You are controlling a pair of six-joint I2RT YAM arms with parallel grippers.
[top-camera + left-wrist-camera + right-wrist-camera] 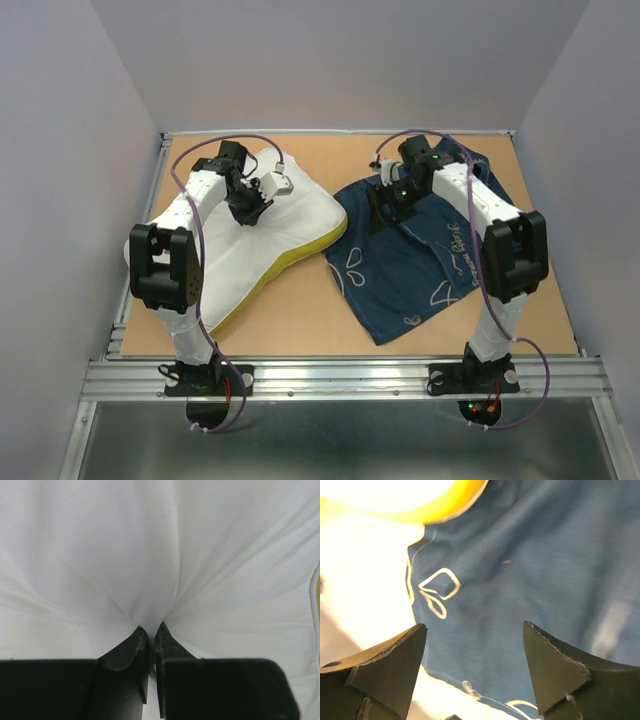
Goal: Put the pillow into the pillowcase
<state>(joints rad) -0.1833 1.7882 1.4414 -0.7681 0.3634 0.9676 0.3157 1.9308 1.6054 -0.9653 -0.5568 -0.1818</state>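
Note:
The white pillow (290, 225) with its yellow band lies on the left half of the table. My left gripper (250, 212) presses down on its far part. In the left wrist view the pillow (150, 545) fills the frame, and the left gripper (151, 627) is nearly closed, with a pucker of white fabric drawn in between its tips. The navy pillowcase (410, 270) lies crumpled on the right. My right gripper (380, 215) hovers over its far left part. Seen from the right wrist, the right gripper (475, 625) stands wide open above the pillowcase (530, 565), holding nothing. The pillow's yellow band (435, 500) shows at the top.
The wooden tabletop (300, 310) shows between the two cloths and along the near edge. A metal rail (340, 378) with both arm bases runs along the front. Grey walls close in the table on three sides.

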